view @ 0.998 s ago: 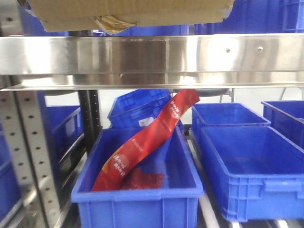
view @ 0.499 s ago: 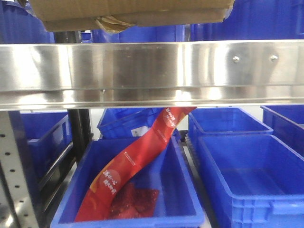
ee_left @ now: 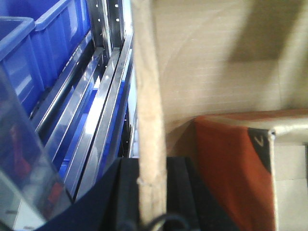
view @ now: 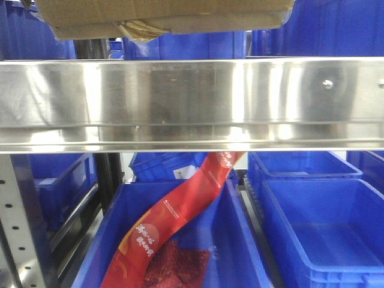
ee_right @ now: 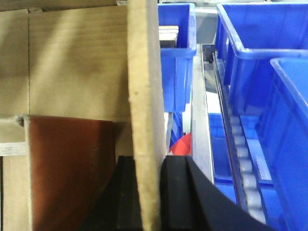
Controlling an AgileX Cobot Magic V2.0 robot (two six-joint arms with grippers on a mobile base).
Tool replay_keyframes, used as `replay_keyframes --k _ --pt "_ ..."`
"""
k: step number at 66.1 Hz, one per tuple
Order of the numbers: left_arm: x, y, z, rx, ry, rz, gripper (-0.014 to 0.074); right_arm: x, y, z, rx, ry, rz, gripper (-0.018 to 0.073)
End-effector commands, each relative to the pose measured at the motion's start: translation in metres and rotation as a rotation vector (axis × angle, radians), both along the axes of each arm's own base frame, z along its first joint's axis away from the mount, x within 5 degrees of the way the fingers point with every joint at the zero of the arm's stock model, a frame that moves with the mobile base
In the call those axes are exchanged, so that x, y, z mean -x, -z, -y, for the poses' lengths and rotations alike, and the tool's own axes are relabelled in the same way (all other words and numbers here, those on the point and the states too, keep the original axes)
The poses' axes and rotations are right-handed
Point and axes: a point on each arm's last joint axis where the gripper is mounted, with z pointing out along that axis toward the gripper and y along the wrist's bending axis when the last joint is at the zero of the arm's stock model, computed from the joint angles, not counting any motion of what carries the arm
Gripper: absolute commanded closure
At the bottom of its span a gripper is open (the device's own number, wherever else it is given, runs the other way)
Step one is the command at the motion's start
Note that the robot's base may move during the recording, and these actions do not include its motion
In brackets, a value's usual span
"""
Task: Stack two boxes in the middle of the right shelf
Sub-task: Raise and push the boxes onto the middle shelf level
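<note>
Both claws are gripping the open brown corrugated cardboard box (view: 162,17): the left claw (ee_left: 151,192) and right claw (ee_right: 147,192) are each pinching a wall, above the shiny steel shelf rim (view: 192,99). If either thin wall buckles, the box could tilt and catch the rim.

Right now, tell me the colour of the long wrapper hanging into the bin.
Red wrapper, with pale print; front view shows it best.

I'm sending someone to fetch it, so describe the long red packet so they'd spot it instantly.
Find the shiny steel shelf rim spanning the front view. Directly below, in the nearest left blue bin, the red packet strip slants up toward the shelf. It is the only long red thing among blue bins.
</note>
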Motion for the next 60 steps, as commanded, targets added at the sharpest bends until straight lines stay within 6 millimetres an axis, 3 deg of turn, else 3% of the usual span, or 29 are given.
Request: replay_keyframes --k 1,25,42,60 --pt "0.004 -0.011 -0.001 0.000 0.016 0.062 0.0708 0.005 -0.017 0.002 -0.019 -0.017 0.094 0.0713" --pt "0.004 -0.011 -0.001 0.000 0.016 0.062 0.0708 0.005 -0.017 0.002 -0.018 -0.016 0.092 0.0713" --pt "0.003 -0.013 0.000 0.006 0.035 0.090 0.0708 0.014 0.012 0.009 0.001 0.089 -0.221 0.0713" --pt "-0.002 -0.009 0.005 0.030 0.054 0.076 0.0708 0.012 0.013 0.009 0.003 0.091 -0.227 0.0713"
